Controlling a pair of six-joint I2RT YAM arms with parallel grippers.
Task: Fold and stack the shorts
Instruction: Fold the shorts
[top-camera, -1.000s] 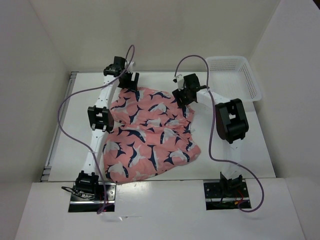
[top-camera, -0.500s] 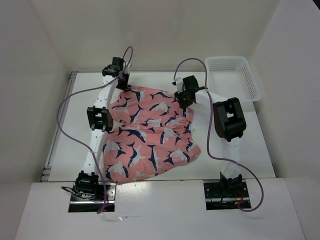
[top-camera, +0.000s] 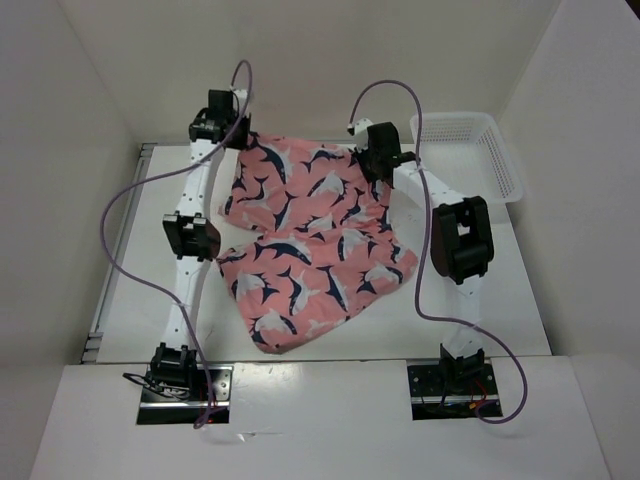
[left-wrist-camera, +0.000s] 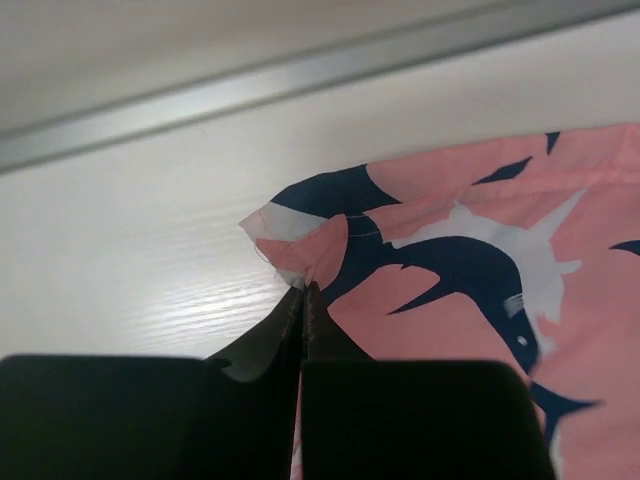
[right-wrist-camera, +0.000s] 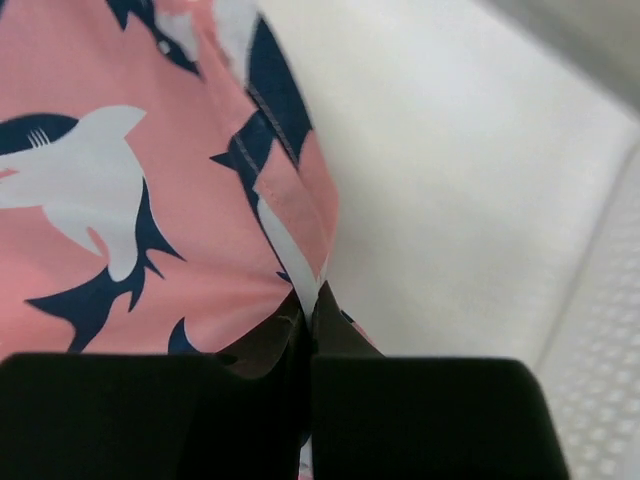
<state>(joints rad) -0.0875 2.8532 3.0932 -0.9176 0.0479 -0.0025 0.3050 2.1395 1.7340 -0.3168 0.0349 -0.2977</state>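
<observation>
Top external view, left to right: what are we holding?

On the left, our left gripper (top-camera: 232, 135) sits at the far side of the table (top-camera: 510, 285) with its jaws closed on a far corner of the shorts (top-camera: 315, 240). The left wrist view confirms it: the jaws meet on the hem tip, which pokes out just past them.

And moving across?

The shorts run from that corner across the middle of the table, the far edge drawn between our two arms and the near end trailing toward our bases. The cloth looks rumpled, with a kink on its left side.

And the right?

Our right gripper (top-camera: 378, 165) is clamped on the other far corner; the right wrist view shows the seam nipped between its jaws. The basket (top-camera: 480, 150) stands just beyond, apart from the cloth.

So which step is this?

We judge it to be spreading, before any fold.

What does the next move ask of us?

Probably both arms acting together with even tension, settling the cloth flat before either lets go, and keeping the right corner clear of the basket.
</observation>
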